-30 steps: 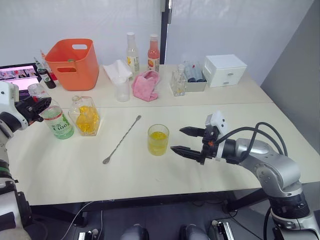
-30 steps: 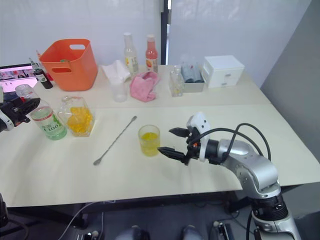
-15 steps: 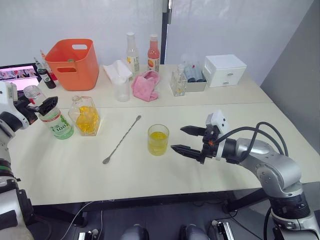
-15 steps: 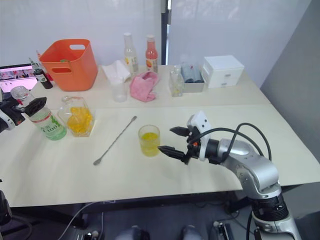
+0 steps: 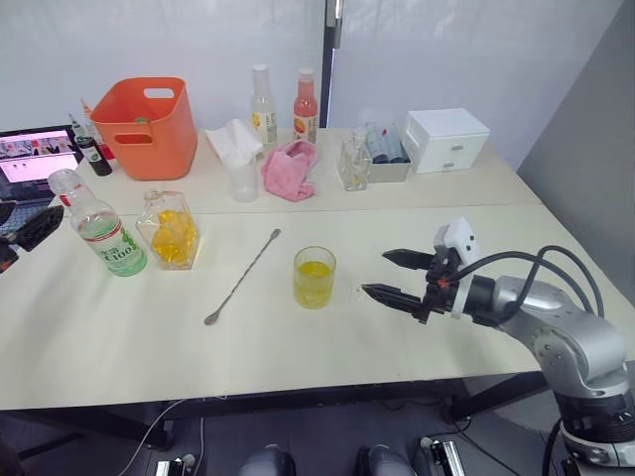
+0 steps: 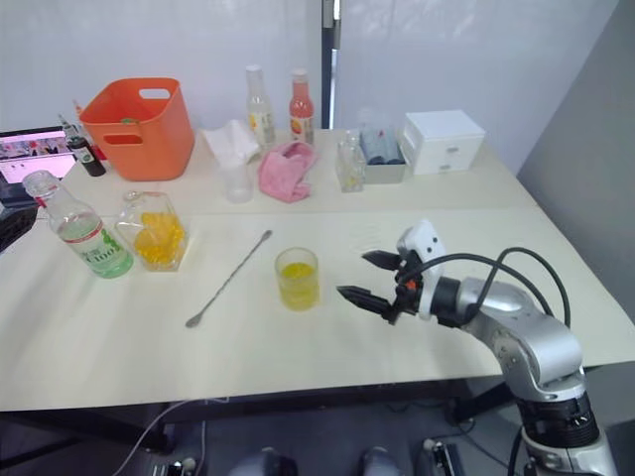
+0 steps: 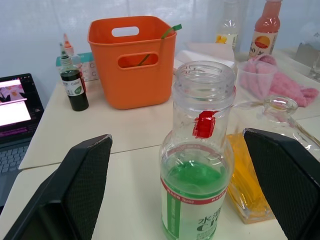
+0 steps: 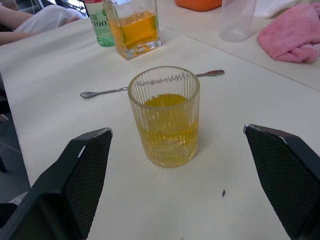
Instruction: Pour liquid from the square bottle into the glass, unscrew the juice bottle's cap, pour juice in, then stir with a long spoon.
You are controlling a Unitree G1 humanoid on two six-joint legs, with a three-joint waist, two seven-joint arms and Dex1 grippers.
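The scene is evenly and brightly lit from above, only soft short shadows being cast on the pale table (image 5: pixel 298 347), while small highlights are seen on the glass (image 8: pixel 164 116) and the nearest black fingers (image 7: pixel 80 185) are rendered large and slightly soft.

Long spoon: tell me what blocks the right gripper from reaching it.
The glass stands between the open right gripper and the long spoon, which lies flat just beyond it.
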